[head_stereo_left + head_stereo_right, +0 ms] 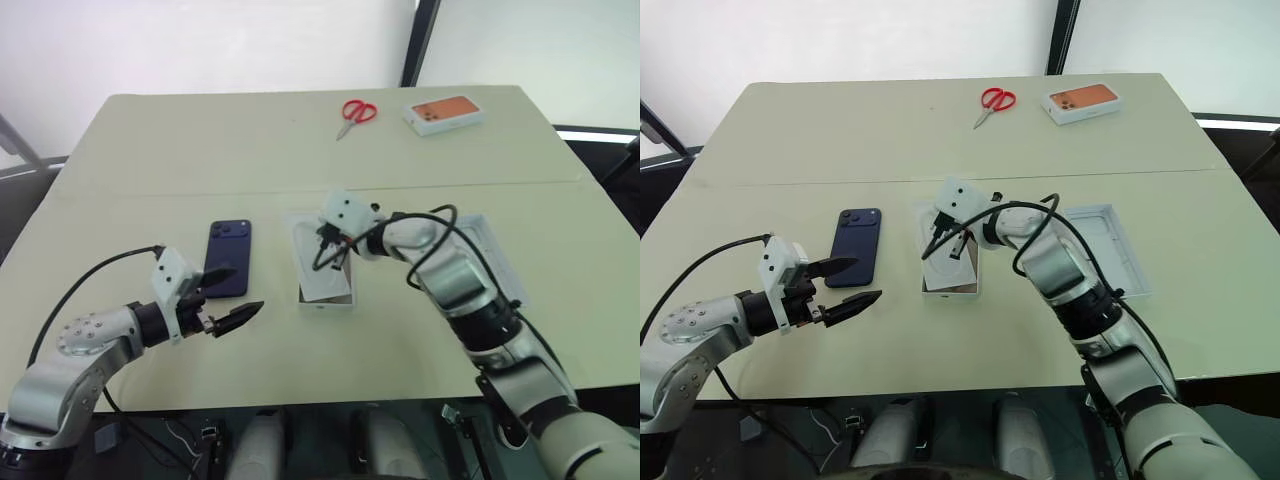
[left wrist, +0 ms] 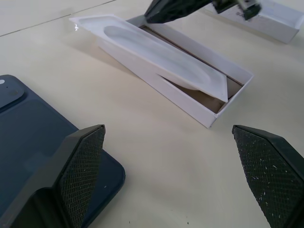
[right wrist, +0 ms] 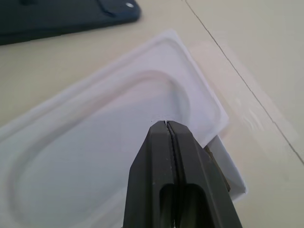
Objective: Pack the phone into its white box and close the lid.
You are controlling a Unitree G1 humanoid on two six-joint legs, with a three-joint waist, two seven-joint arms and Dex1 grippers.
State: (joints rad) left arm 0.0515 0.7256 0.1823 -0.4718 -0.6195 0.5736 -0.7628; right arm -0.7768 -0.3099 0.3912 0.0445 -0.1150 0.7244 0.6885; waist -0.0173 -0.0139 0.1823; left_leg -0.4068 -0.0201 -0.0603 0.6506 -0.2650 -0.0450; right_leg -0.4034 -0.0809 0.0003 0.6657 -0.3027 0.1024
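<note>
Left claw (image 1: 228, 296) hovering low at lower left of the frame, fingers spread wide, empty, just below the phone (image 1: 229, 257), which lies flat on the worktop (image 1: 200, 150). Right claw (image 3: 166, 124) pressed shut at centre frame, gripping nothing, tips over the insert tray (image 1: 322, 262) resting tilted in the white box (image 1: 327, 297). Lid (image 1: 1108, 248) lying open side up at right of centre. Scissors (image 1: 354, 114) and orange-printed box (image 1: 444, 114) near the top edge.

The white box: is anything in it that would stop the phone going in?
Yes. A white insert tray lies tilted across the white box, one end sticking out over its rim. The phone lies flat on the table beside it.
</note>
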